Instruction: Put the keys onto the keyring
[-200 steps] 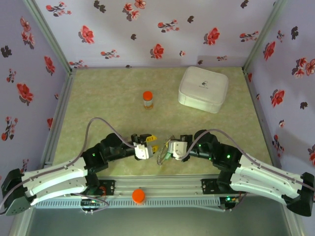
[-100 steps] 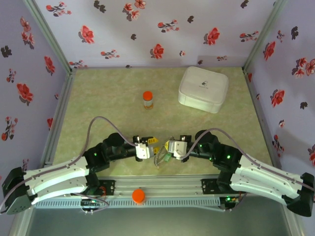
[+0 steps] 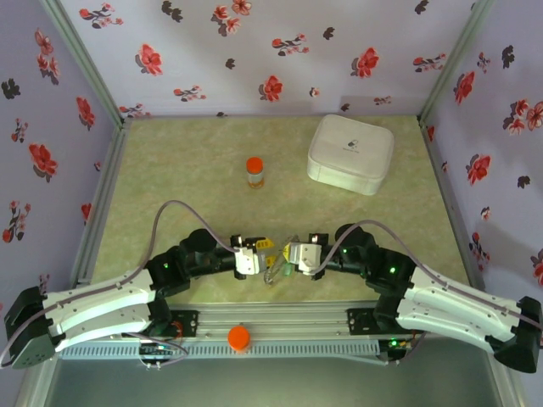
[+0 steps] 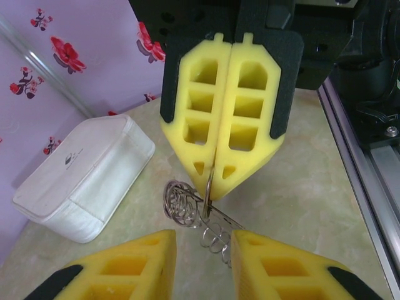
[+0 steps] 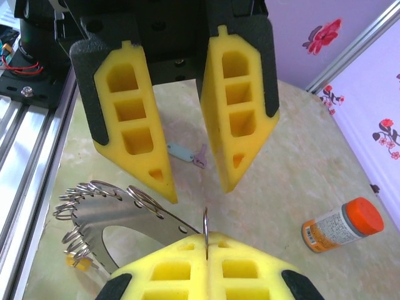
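While my right arm has held its place over the last second, my left end effector (image 5: 199, 187) has barely moved above the near edge of the counter (image 3: 170, 170), and the gap to its partner is still small. Its yellow pads stand partly apart, about as they were a second ago, and grip nothing; the right wrist view shows bare space between them. Just ahead of their tips, the keyring (image 5: 119, 215) hangs off the counter, a flat grey plate with a wide hole and small wire loops fringing its edge, and those loops now sit right at the mouth of my left pads. Further right, my right end effector (image 4: 211, 184) is clamped fully on a thin wire ring at the end of that plate and carries it. A teal-headed key (image 5: 180, 152) lies flat on the counter under my left pads, apart from the ring. A small yellow piece (image 5: 78, 262) sits by the lower loops, but I cannot tell whether it is threaded on. I judge the approach to be nearly done. My left side is placed to steady or work a loop, yet the teal key still has to be lifted and threaded.
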